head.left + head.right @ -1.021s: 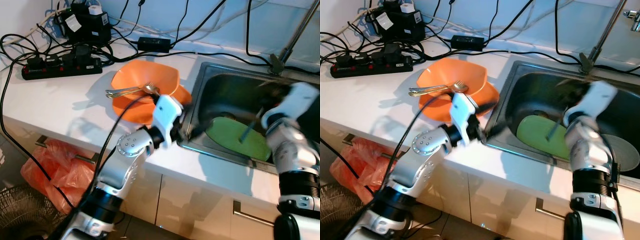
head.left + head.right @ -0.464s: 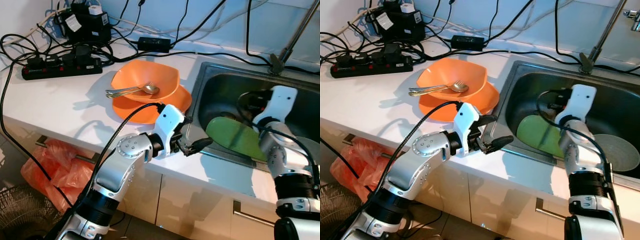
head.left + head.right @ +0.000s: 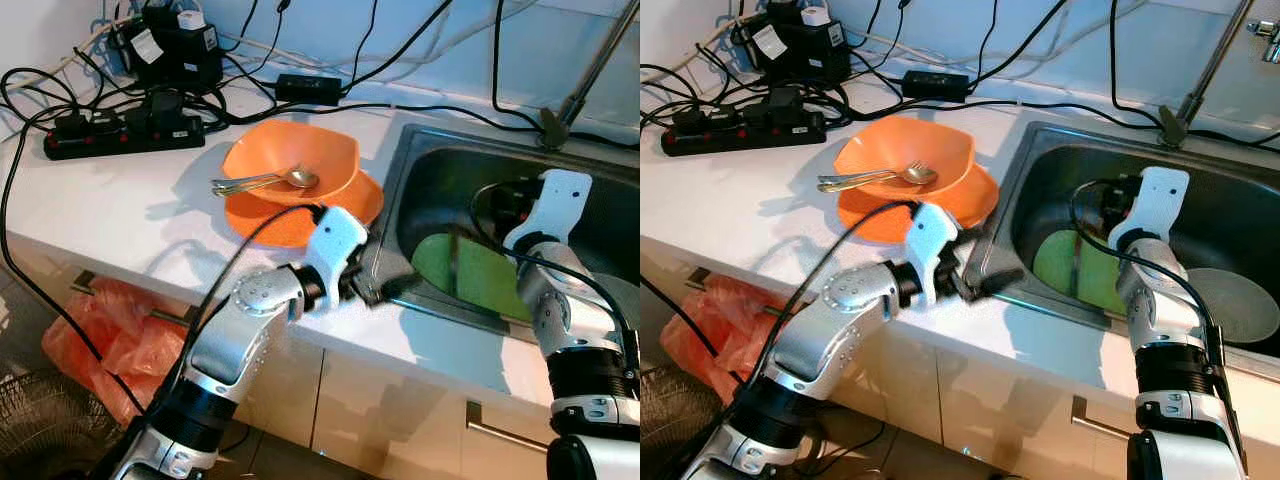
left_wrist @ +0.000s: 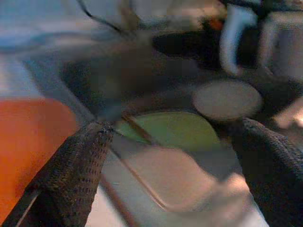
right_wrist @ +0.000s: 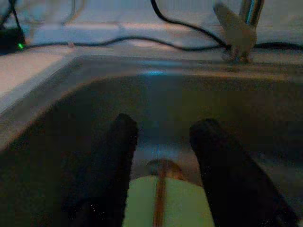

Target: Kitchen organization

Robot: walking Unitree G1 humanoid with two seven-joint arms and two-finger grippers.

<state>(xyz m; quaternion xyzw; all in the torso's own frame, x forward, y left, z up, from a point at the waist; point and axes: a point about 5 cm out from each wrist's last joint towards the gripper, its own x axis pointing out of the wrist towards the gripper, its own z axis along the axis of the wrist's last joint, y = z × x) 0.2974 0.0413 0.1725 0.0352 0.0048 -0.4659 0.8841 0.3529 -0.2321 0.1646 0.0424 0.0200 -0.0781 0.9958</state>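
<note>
Orange is standing out in the head views: an orange bowl (image 3: 291, 160) is sitting on an orange plate (image 3: 300, 215) on the white counter (image 3: 120, 205), just beside the sink (image 3: 470, 180), with a spoon (image 3: 262, 181) and another piece of cutlery lying across the bowl. Behind them a power strip (image 3: 120, 135) and tangled black cables are crowding the back of the counter. Inside the steel sink a green plate (image 3: 1085, 270) is leaning against the near wall, and a grey plate (image 3: 1232, 305) is lying flat deeper in the basin. The left gripper (image 3: 980, 282) is reaching over the counter's front edge at the sink's near corner, next to the orange plate. The right gripper (image 3: 511, 204) is pointing nearly level toward the sink's back wall over the green plate, its silver arm bending above the counter edge. In the left wrist view, blurred, the left jaws are standing wide apart with nothing between them, looking across the sink rim at the green plate, the grey plate, and the orange plate off to one side. In the right wrist view the right jaws are also apart and empty, hovering just above the green plate's upper edge, with the dark sink wall and the base of the tap (image 5: 239, 26) beyond.
</note>
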